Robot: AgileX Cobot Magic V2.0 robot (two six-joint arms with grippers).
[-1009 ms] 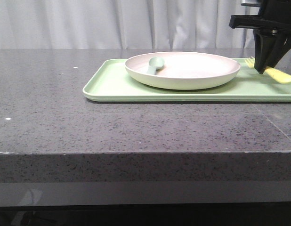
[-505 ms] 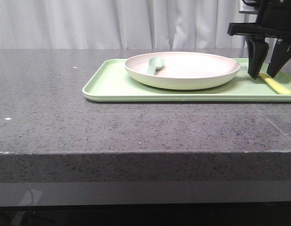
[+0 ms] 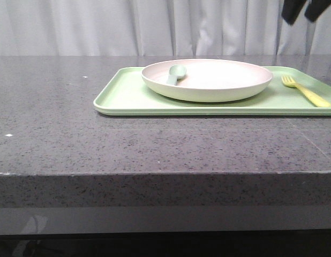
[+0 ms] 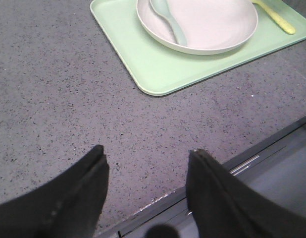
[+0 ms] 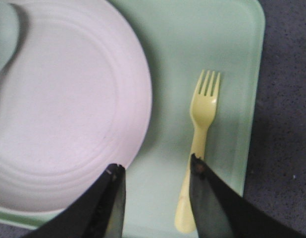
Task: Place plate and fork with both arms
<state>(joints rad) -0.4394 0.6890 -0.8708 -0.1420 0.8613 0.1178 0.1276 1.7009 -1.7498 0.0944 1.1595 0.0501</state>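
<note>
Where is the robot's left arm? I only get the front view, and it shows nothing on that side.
Observer: The left wrist view shows the left gripper open over the bare speckled grey stone table, apart from the flat light-green tray.
Operator: And those dark tips at the top right?
Observer: That is the right gripper, open and empty, above the small bright-yellow plastic fork, which lies flat on the tray beside the wide off-white round plate, not touching it.

Your right tool (image 3: 306, 9): cut off at front view's top edge. Your tray (image 3: 128, 96): right end beyond frame.
</note>
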